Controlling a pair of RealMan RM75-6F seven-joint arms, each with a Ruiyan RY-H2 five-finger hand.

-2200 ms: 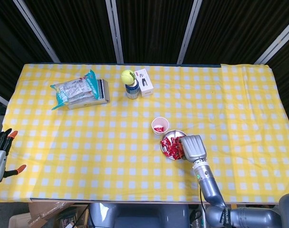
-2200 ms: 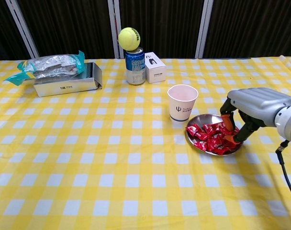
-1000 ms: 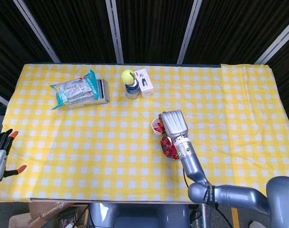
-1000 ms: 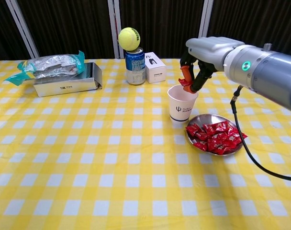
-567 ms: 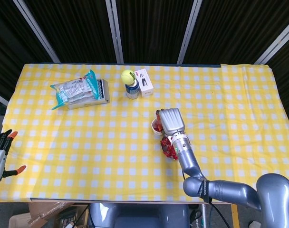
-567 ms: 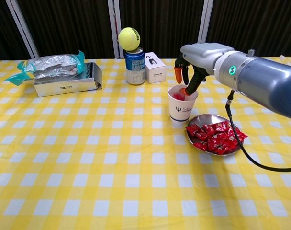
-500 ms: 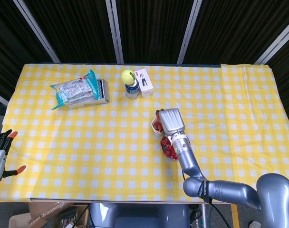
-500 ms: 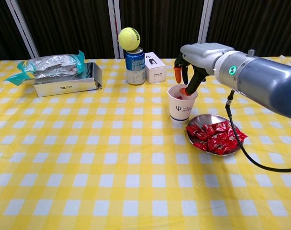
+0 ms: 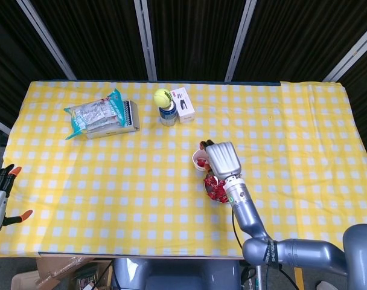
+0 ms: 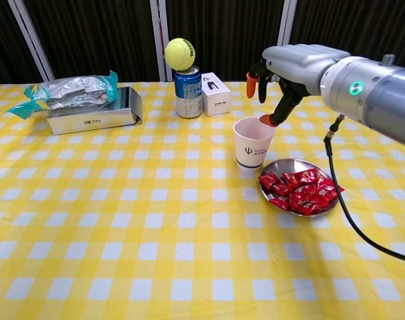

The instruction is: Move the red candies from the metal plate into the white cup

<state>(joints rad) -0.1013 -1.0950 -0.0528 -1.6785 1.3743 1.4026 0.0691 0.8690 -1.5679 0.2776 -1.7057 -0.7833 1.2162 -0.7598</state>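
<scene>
Open checked counter (image 10: 122,220) lies left and front of the white cup (image 10: 253,142) — metal plate (image 10: 282,167) crowds its right, soda can (image 10: 188,92) and small box (image 10: 216,93) stand behind.

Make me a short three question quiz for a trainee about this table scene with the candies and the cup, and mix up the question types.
1. True or false: the right hand is holding a red candy above the white paper cup.
2. What sits on top of the blue drink can?
A. the small white box
B. the yellow tennis ball
C. the silver snack bag
3. Fill in: the round metal plate with the red wrapped candies stands just to the ____ of the cup in the chest view.

Key:
1. False; its fingers are spread with nothing between them.
2. B, the yellow tennis ball.
3. Right.
</scene>
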